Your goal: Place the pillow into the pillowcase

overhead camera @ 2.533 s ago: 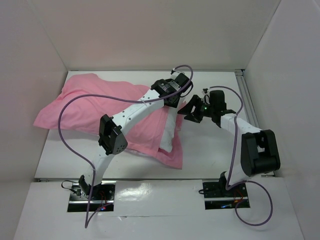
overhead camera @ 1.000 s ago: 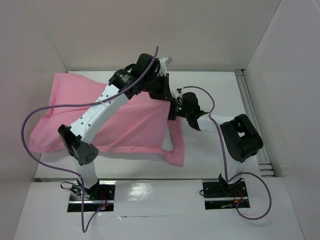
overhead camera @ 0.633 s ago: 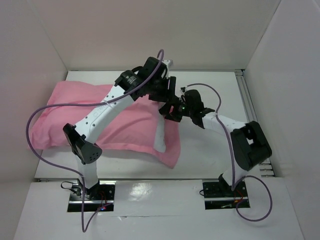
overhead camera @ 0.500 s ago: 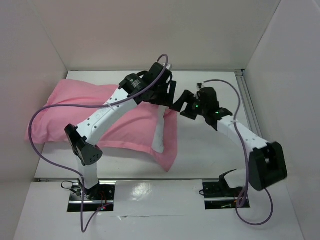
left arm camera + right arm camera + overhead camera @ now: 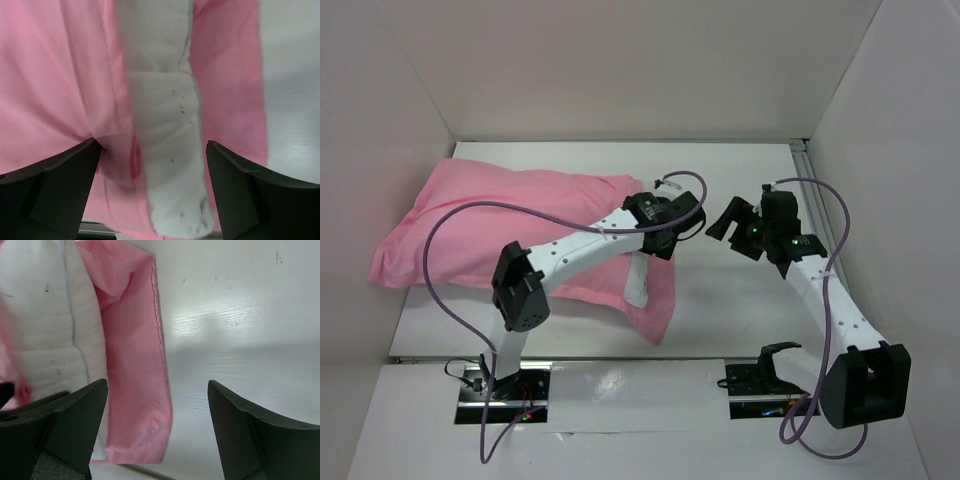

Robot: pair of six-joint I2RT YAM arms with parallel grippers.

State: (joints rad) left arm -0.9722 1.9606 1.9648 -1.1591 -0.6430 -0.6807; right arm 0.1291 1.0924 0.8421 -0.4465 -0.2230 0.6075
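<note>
From the overhead camera I see the pillowcase (image 5: 490, 225) lying across the left and middle of the white table (image 5: 740, 320), plump with the pillow inside it. The pillow (image 5: 638, 282) shows only as a white strip at the sack's open right end, where a loose pink flap reaches past it toward the near edge. So the pillow sits almost wholly inside, with just its last end bare at the mouth.

My left gripper (image 5: 667, 243) hangs right over that mouth. On its wrist camera the jaws are spread wide, framing the white end and the pink folds beside it, and they clamp nothing.

My right gripper (image 5: 728, 222) is off to the right of the opening, over bare table and apart from the fabric. Its jaws also stand wide and carry nothing. Its wrist camera looks down on the flap's hem and the tabletop beside it.
</note>
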